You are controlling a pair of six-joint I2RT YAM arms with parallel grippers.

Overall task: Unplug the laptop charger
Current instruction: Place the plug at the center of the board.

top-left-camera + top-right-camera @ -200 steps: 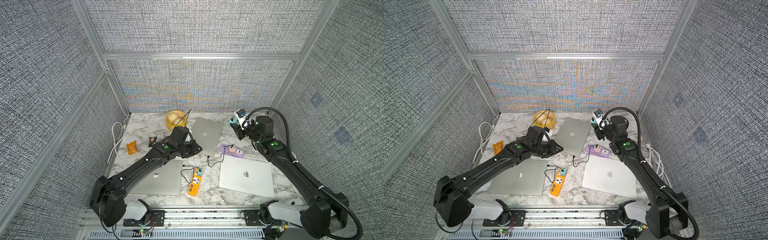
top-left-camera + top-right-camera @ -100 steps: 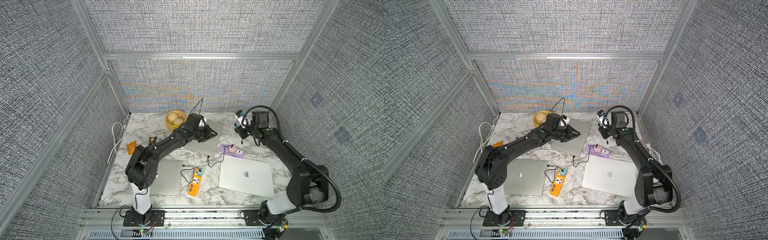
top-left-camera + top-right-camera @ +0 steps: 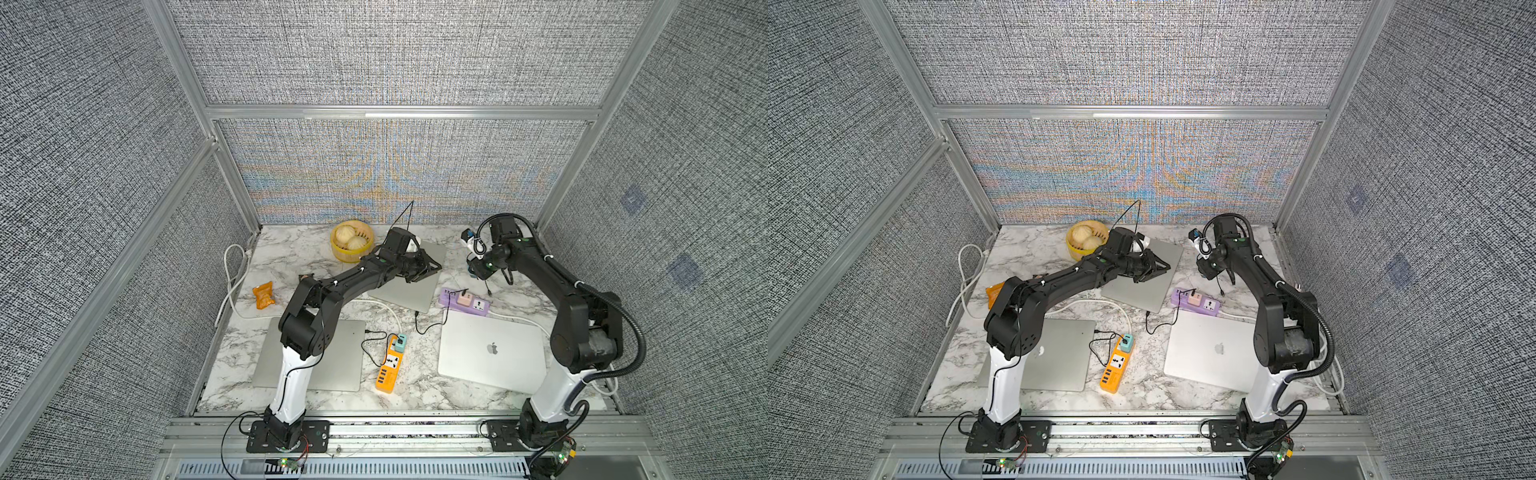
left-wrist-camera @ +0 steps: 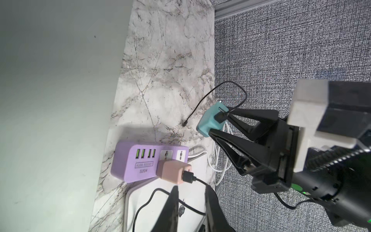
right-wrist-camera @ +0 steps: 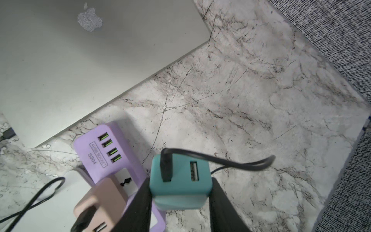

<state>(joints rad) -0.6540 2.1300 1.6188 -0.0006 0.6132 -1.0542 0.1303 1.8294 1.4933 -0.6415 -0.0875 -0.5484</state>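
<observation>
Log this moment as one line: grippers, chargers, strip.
right gripper: shut on teal charger, held above table | left gripper: open, empty, over rear laptop | pink charger: plugged into purple power strip

Pink charger (image 5: 98, 202): blurred, and cut off by the frame edge in the right wrist view.
Teal charger (image 5: 181, 174): prong side is hidden between the fingers of the right gripper (image 5: 180, 183).
Left gripper (image 4: 192, 188): finger bases are cut off by the frame edge in the left wrist view.
Orange snack packet (image 3: 994, 291): partly covered by the left arm (image 3: 1059, 282) in a top view.
</observation>
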